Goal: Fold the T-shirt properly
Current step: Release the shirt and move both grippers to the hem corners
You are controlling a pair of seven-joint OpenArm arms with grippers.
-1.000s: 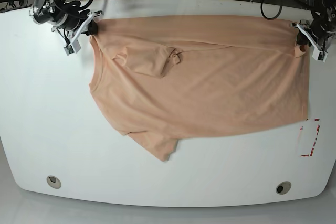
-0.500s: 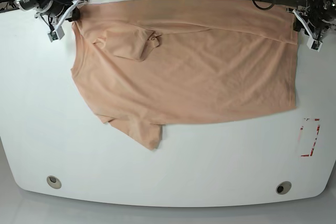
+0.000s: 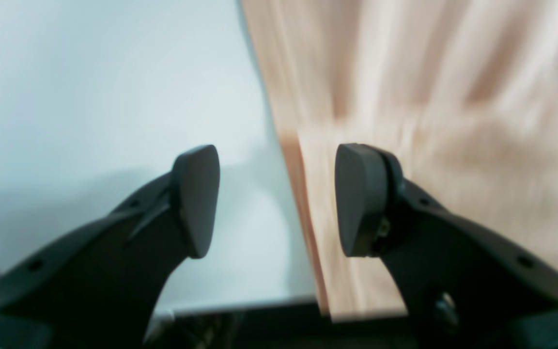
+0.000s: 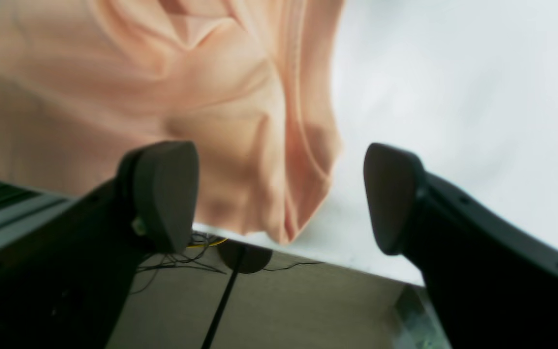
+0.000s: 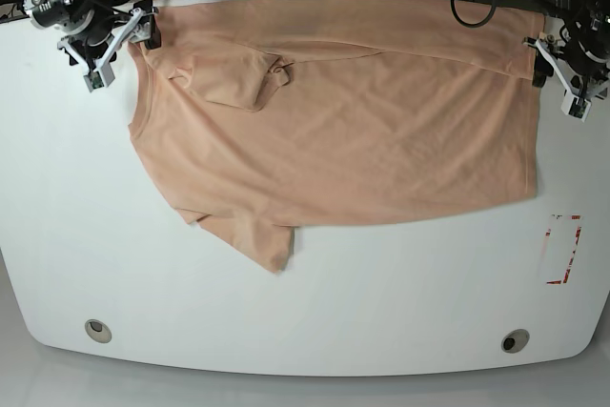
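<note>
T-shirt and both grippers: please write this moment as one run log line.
T-shirt: flat on table, far sleeve folded in | left gripper: open at hem corner | right gripper: open at shoulder corner | held: nothing

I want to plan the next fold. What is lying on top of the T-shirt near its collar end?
One sleeve is folded inward onto the T-shirt body. Whatever lies beneath that flap is hidden. Both grippers stand open at the far corners.

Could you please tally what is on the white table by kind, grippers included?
T-shirt: 1
Grippers: 2, left gripper and right gripper
Red marker outline: 1
Round table holes: 2, and
Total: 6
</note>
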